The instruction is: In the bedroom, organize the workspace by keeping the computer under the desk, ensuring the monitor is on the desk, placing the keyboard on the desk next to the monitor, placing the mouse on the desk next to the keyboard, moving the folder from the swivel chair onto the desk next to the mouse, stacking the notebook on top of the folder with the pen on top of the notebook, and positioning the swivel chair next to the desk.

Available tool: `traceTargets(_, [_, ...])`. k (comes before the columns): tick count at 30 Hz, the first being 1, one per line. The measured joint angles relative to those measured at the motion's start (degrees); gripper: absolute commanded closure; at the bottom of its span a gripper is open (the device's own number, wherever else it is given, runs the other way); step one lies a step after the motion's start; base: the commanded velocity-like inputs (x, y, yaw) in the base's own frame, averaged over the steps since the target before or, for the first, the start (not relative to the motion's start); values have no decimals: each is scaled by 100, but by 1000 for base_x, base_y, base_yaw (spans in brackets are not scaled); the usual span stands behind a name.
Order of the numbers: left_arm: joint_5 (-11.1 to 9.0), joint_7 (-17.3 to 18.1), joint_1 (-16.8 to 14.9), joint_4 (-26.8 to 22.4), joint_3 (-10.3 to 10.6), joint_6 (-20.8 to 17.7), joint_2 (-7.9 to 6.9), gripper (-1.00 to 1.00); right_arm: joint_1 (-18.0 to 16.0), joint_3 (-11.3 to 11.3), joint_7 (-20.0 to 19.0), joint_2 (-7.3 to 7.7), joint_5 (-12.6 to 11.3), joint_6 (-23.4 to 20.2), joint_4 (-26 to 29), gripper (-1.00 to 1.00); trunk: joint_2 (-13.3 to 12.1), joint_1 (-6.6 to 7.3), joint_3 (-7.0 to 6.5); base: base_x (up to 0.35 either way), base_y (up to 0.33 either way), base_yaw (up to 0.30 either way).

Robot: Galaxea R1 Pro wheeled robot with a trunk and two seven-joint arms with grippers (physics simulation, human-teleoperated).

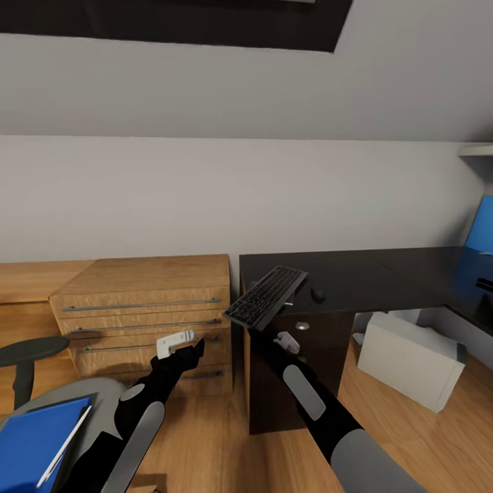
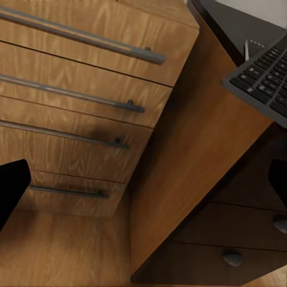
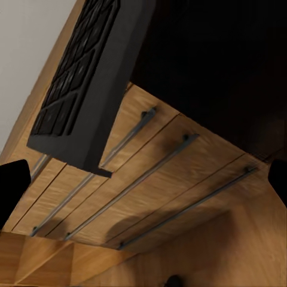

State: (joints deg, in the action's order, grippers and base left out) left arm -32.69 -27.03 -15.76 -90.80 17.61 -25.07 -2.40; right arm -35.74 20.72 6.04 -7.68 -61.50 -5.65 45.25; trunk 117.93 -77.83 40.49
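Placing the keyboard [image 1: 266, 297] is the step in hand: the open right gripper [image 1: 263, 327] is beside it as it lies jutting out over the desk [image 1: 383, 277] corner, near the mouse [image 1: 317, 295]. Next, the right gripper should close on the keyboard's overhanging end. The left gripper [image 1: 179, 342] hangs wide, holding nothing.

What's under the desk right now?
Under the desk: the grey computer on the floor to the right, and a dark drawer cabinet at the left end. The desktop hides anything farther back.
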Motion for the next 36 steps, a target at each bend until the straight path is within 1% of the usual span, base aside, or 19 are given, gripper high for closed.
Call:
traceTargets(5, [2,1,0,0,0,1,0,-100,0,-308,-2,6,-7,-32,-1,-100,0,0,0,10,0,0])
traceTargets(8, [2,2,0,0,0,0,0,-100,0,-378,-3,13,-13,-44,1,-100,0,0,0,2,0,0])
traceTargets(16, [2,2,0,0,0,0,0,-100,0,-400,-46,18,-23,-50,14,-100,0,0,0,0,0,0])
traceTargets(25, [9,-5,0,0,0,6,0,-100,0,-399,-385,20,-23,-88,20,-100,0,0,0,6,0,0])
traceTargets(32, [10,-6,0,0,0,13,0,-100,0,-419,-445,24,-23,-364,22,-100,0,2,0,166,23,0])
traceTargets(36, [8,-7,0,6,0,14,0,-100,0,-476,-457,28,-31,-474,22,-100,0,1,0,141,19,0])
